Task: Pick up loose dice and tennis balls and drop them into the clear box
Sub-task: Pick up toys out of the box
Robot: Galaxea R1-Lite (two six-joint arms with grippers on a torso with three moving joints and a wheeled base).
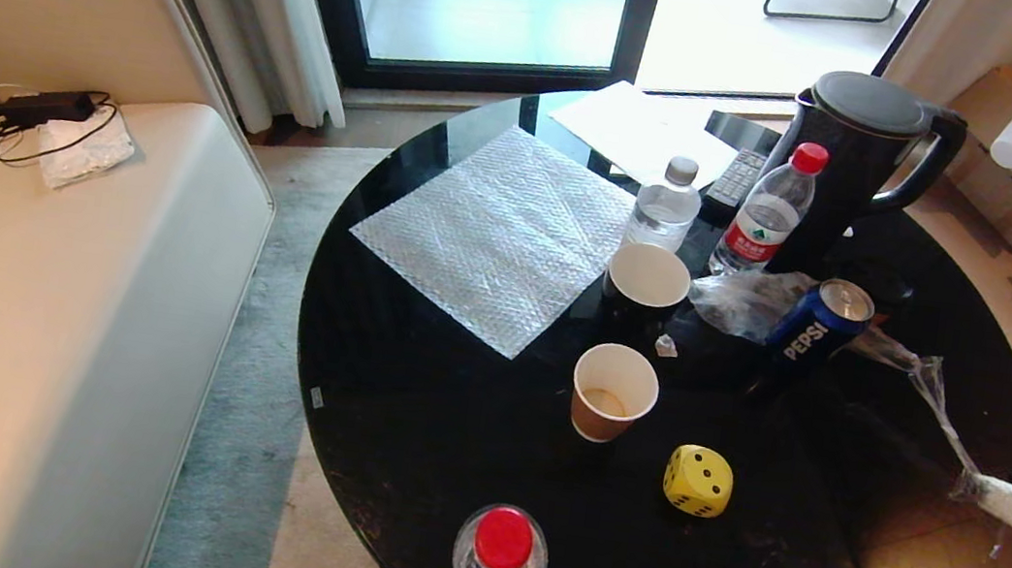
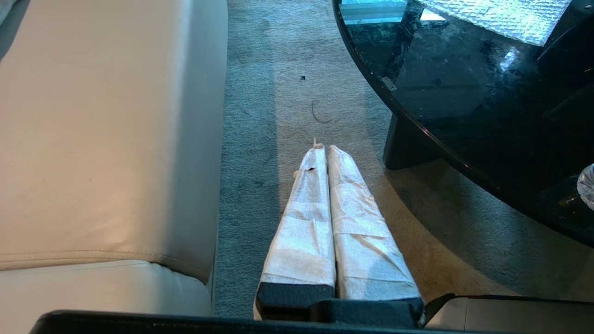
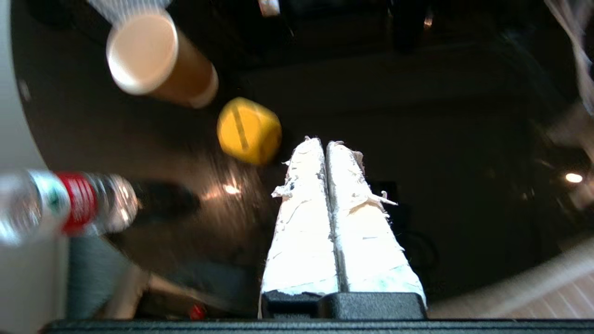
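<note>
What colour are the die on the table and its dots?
The die is bright yellow with black dots, clearest in the head view.

Black kettle [image 1: 859, 164], Pepsi can [image 1: 819, 327], two paper cups [image 1: 614, 392], bubble wrap [image 1: 498, 234]

The right gripper [image 3: 323, 141] hangs over the counter [image 1: 408, 437], jaws pressed together. Far below the jaws' tips, well to their left as the head view shows it, sits the die [image 3: 249, 131], apart from them. Beyond the die stands a paper cup [image 3: 158, 60], and a second cup [image 1: 646, 283] stands behind that one. A bottle [image 3: 69, 204] stands well left of the jaws, near the counter's front edge. Far ahead of the jaws are a can [image 1: 819, 327], two more bottles and a kettle [image 1: 862, 145]. The left gripper [image 2: 323, 148], jaws together, hangs over the carpet [image 2: 278, 69] between sofa [image 2: 106, 139] and counter.
</note>
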